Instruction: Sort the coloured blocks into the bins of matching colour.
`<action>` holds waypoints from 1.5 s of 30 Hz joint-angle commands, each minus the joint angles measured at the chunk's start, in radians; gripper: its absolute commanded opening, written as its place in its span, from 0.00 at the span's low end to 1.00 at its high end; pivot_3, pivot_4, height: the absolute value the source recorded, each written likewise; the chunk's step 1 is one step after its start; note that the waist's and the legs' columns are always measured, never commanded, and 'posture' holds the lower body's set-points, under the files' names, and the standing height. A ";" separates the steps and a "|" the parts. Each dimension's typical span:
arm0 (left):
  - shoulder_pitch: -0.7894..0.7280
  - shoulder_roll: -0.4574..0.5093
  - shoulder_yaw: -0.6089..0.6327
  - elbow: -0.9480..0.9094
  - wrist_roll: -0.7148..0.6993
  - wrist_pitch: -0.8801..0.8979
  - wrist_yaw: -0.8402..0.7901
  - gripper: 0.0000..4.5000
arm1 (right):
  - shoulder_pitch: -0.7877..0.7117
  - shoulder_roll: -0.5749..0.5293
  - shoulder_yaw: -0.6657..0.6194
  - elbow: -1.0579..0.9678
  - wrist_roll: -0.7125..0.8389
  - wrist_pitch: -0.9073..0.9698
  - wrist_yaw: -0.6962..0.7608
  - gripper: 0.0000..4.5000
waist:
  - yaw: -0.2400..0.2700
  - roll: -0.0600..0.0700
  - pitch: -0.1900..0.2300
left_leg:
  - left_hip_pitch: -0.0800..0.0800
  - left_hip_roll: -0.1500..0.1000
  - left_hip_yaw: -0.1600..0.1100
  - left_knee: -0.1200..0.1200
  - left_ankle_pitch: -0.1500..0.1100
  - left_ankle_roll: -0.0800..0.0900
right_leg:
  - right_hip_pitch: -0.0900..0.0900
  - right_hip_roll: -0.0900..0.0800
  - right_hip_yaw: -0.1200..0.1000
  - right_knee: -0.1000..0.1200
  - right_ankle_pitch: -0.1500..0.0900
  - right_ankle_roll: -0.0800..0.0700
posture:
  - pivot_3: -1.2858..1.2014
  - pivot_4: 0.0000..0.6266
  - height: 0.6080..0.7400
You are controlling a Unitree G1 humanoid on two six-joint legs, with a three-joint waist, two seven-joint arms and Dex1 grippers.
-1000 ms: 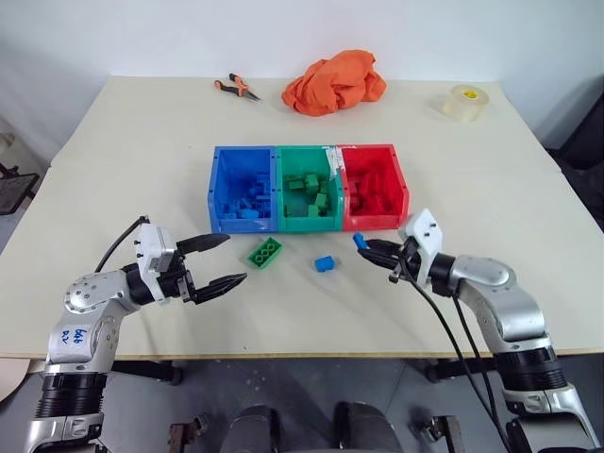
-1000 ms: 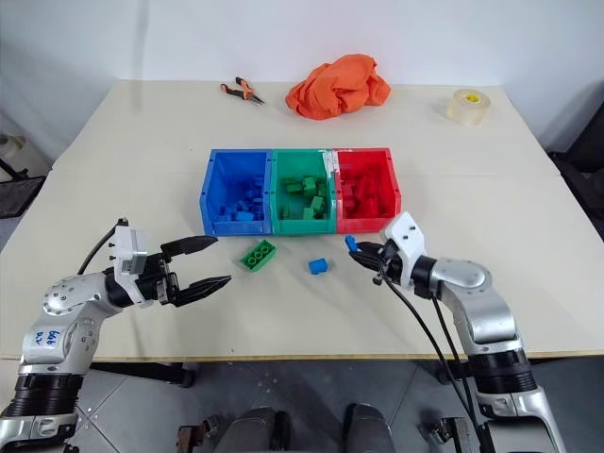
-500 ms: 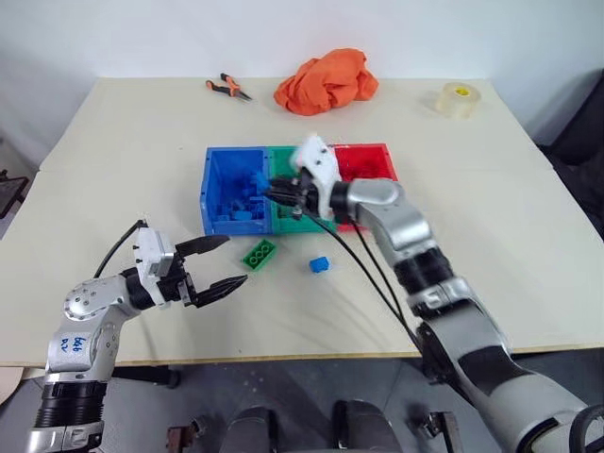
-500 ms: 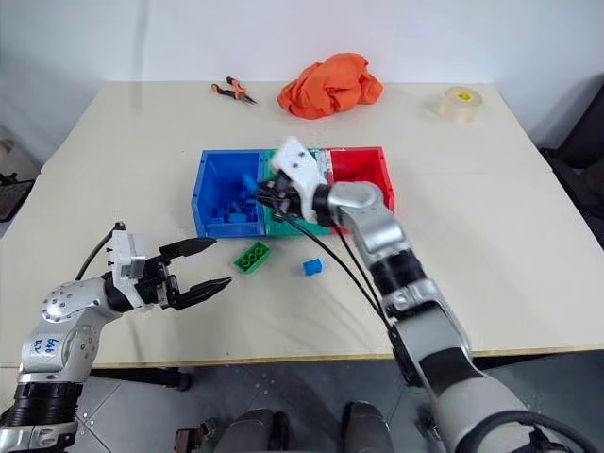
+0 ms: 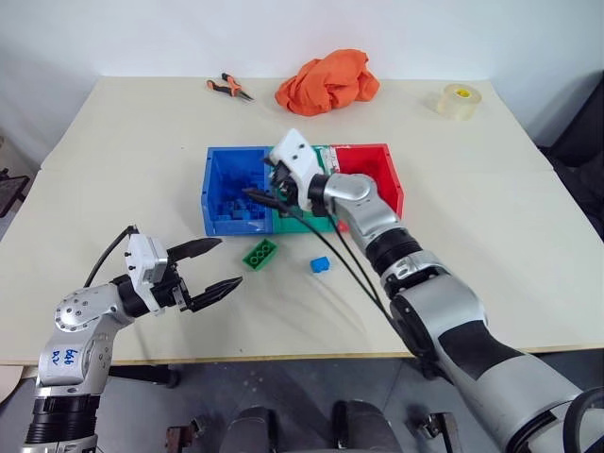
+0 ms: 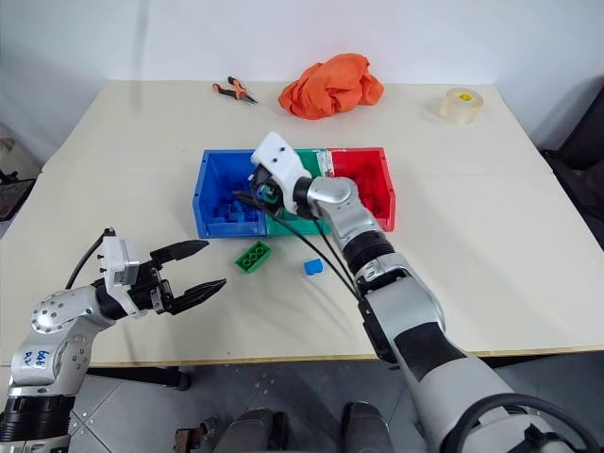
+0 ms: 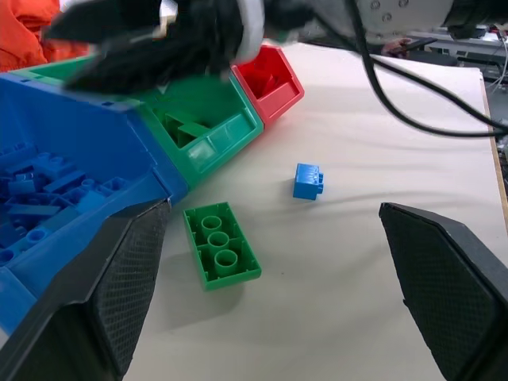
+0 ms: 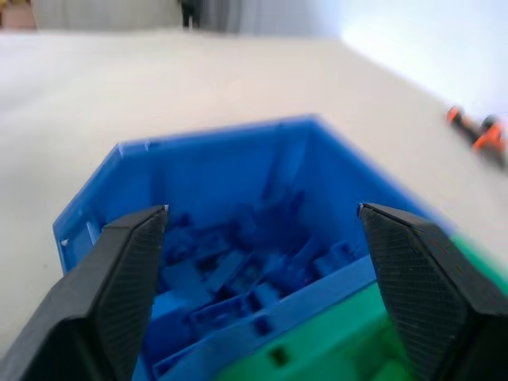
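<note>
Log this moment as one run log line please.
right gripper: open over blue bin | left gripper: open, empty | green block, blue block: on table

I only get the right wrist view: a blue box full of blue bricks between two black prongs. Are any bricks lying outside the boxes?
Observer: Yes. A green block and a small blue block lie on the table in front of the bins.
Visitor: What is the other arm doing?
Observer: The left gripper hovers beside the green block, jaws open, holding nothing.
Visitor: Anything else on the table?
Observer: An orange cloth, pliers and a roll of tape sit along the far edge.
</note>
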 commanded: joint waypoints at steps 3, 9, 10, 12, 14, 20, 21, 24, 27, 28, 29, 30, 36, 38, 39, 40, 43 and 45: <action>-0.077 0.009 -0.014 0.053 -0.014 -0.009 -0.049 1.00 | 0.361 -0.219 -0.003 -0.611 0.159 0.208 0.294 0.85 | 0.023 -0.001 -0.001 | 0.000 0.000 -0.005 0.000 0.000 0.000 | 0.002 0.000 0.000 0.000 0.000 0.000 | 0.52 0.24 1.00; -0.129 0.026 -0.028 0.132 -0.008 -0.017 -0.120 1.00 | 0.761 -0.516 -0.072 -1.071 0.262 0.458 0.364 0.85 | 0.033 0.001 0.001 | -0.002 -0.003 -0.002 0.001 -0.001 0.002 | 0.004 -0.001 0.002 -0.009 0.001 0.001 | 0.52 0.24 1.00; -0.137 0.036 -0.027 0.151 -0.006 -0.019 -0.137 1.00 | 0.830 -0.573 -0.107 -1.114 0.275 0.486 0.370 0.85 | 0.034 0.001 0.001 | -0.002 -0.001 0.001 0.001 -0.001 0.002 | 0.004 0.000 0.001 -0.012 0.001 0.001 | 0.52 0.24 1.00; -0.148 0.055 -0.023 0.179 -0.006 -0.022 -0.167 1.00 | 0.921 -0.654 -0.155 -1.156 0.282 0.516 0.368 0.85 | 0.034 0.001 0.001 | 0.000 0.001 0.005 0.000 -0.001 0.001 | 0.006 0.001 -0.001 -0.016 0.000 0.001 | 0.52 0.24 1.00; -0.153 0.069 -0.020 0.196 -0.008 -0.025 -0.186 1.00 | 0.966 -0.700 -0.174 -1.170 0.281 0.523 0.361 0.85 | 0.032 0.001 0.001 | 0.000 0.001 0.009 0.000 -0.001 0.001 | 0.005 0.001 -0.001 -0.017 0.000 0.001 | 0.52 0.24 1.00; -0.156 0.087 -0.018 0.207 -0.011 -0.022 -0.217 1.00 | 0.909 -0.672 -0.114 -1.127 0.259 0.504 0.338 0.85 | 0.032 0.001 0.001 | 0.001 0.003 0.012 0.000 -0.001 0.001 | 0.003 0.000 0.000 -0.017 0.000 0.001 | 0.52 0.24 1.00; -0.151 0.088 -0.018 0.201 -0.011 -0.021 -0.218 1.00 | 0.878 -0.647 -0.085 -1.104 0.247 0.495 0.333 0.85 | 0.032 0.001 0.001 | 0.001 0.003 0.012 0.000 -0.001 0.001 | 0.003 0.000 0.000 -0.017 0.000 0.001 | 0.52 0.24 1.00; -0.127 0.084 -0.013 0.172 -0.014 -0.017 -0.208 1.00 | 0.779 -0.556 0.005 -0.994 0.188 0.444 0.315 0.85 | 0.033 0.001 0.000 | 0.000 0.003 0.012 0.000 -0.001 0.001 | 0.003 0.000 -0.001 -0.016 0.000 0.001 | 0.52 0.24 1.00; -0.084 0.076 0.002 0.117 -0.022 -0.010 -0.181 1.00 | 0.664 -0.453 0.099 -0.809 0.088 0.359 0.274 0.85 | 0.024 0.000 0.000 | 0.000 0.002 0.012 0.000 -0.001 0.001 | 0.003 -0.001 0.000 -0.015 0.000 0.000 | 0.52 0.24 1.00; -0.071 0.074 0.007 0.101 -0.024 -0.008 -0.173 1.00 | 0.646 -0.438 0.117 -0.775 0.078 0.338 0.291 0.85 | 0.025 0.001 0.000 | 0.000 0.002 0.012 0.000 -0.001 0.001 | 0.002 -0.001 0.000 -0.015 0.000 0.000 | 0.52 0.24 1.00; -0.057 0.073 0.013 0.086 -0.025 -0.005 -0.165 1.00 | 0.627 -0.421 0.133 -0.742 0.070 0.317 0.307 0.85 | 0.028 0.001 0.001 | -0.001 0.002 0.010 0.000 -0.001 0.001 | 0.002 -0.001 -0.001 -0.014 0.000 0.000 | 0.52 0.24 1.00; -0.045 0.072 0.019 0.072 -0.026 -0.004 -0.156 1.00 | 0.607 -0.404 0.145 -0.706 0.063 0.296 0.316 0.85 | 0.031 0.001 0.001 | -0.001 0.002 0.008 0.000 -0.001 0.001 | 0.002 0.000 -0.001 -0.013 0.000 0.000 | 0.52 0.24 1.00; 0.044 0.069 0.062 -0.020 -0.044 0.013 -0.103 1.00 | 0.535 -0.357 0.185 -0.572 0.020 0.233 0.351 0.73 | 0.030 0.000 0.000 | 0.000 0.001 0.007 0.001 -0.001 0.001 | 0.004 -0.001 -0.001 -0.013 0.000 0.001 | 0.52 0.24 1.00; 0.072 0.068 0.072 -0.044 -0.050 0.016 -0.090 1.00 | 0.540 -0.363 0.180 -0.586 0.028 0.233 0.371 0.57 | 0.029 0.000 0.000 | 0.000 0.002 0.007 0.001 -0.001 0.001 | 0.004 -0.001 -0.001 -0.013 0.000 0.001 | 0.52 0.24 1.00; 0.083 0.067 0.076 -0.053 -0.053 0.017 -0.084 1.00 | 0.545 -0.368 0.175 -0.595 0.031 0.232 0.376 0.50 | 0.029 0.000 0.000 | 0.000 0.001 0.007 0.001 -0.001 0.001 | 0.004 -0.001 -0.001 -0.013 0.000 0.001 | 0.52 0.24 1.00; 0.091 0.067 0.078 -0.059 -0.055 0.018 -0.079 1.00 | 0.549 -0.373 0.171 -0.603 0.033 0.231 0.380 0.43 | 0.029 0.000 0.000 | 0.000 0.001 0.007 0.001 -0.001 0.001 | 0.004 -0.001 -0.001 -0.013 0.000 0.001 | 0.52 0.24 1.00; 0.109 0.065 0.080 -0.076 -0.059 0.019 -0.068 1.00 | 0.558 -0.388 0.157 -0.623 0.037 0.235 0.385 0.21 | 0.030 0.000 0.000 | 0.000 0.001 0.007 0.001 -0.001 0.001 | 0.004 -0.001 -0.001 -0.013 0.000 0.001 | 0.52 0.24 1.00; 0.117 0.061 0.078 -0.086 -0.061 0.020 -0.059 1.00 | 0.558 -0.400 0.138 -0.649 0.051 0.245 0.383 0.20 | 0.031 0.000 0.000 | 0.000 0.001 0.007 0.001 -0.001 0.001 | 0.004 -0.002 -0.001 -0.013 0.000 0.001 | 0.52 0.24 1.00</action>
